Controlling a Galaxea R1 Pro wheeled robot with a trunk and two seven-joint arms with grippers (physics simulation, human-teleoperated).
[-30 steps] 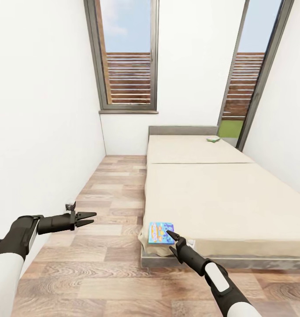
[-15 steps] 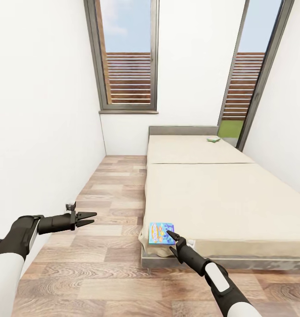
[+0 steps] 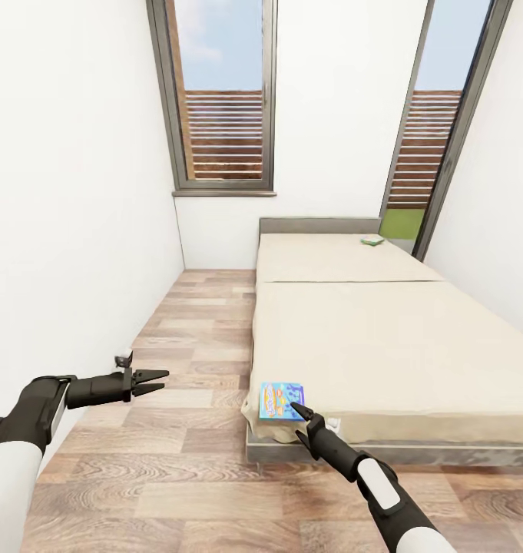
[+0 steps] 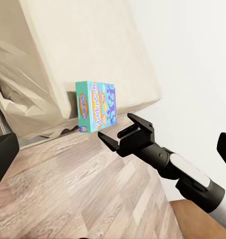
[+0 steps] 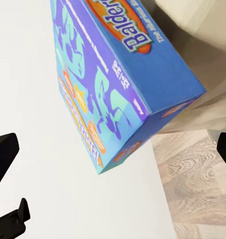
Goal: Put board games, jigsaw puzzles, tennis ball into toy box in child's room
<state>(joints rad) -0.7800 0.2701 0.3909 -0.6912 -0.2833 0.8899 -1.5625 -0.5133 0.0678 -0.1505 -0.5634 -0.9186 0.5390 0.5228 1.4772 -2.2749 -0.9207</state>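
scene: child's room, wood floor (image 3: 192, 322), tall window (image 3: 224, 100) at the far wall
bed (image 3: 384, 346): beige cover, fills the right side of the room
blue board game (image 3: 280, 400): on the near left corner of the bed, at the edge; cover print faces up
second board game (image 3: 372, 242): small, greenish, far end of the bed by the headboard, well apart from the arms
right gripper (image 3: 297, 408): fingers apart, tips at the near edge of the blue box, nothing clamped; left wrist view (image 4: 125, 130) shows it open just beside the box, touching or not I cannot tell
left gripper (image 3: 157, 378): fingers apart, empty, over the floor left of the bed
step: closing in to grasp the blue box
how to do it well: straddle one thin edge of the box, push in deep enough before closing; box sits at the mattress corner, so a nudge could slide it off to the floor; lift straight up once clamped
vs earlier: bed and box sit slightly higher in the head view, looks like camera shift; both grippers hold about the same pose, open as before
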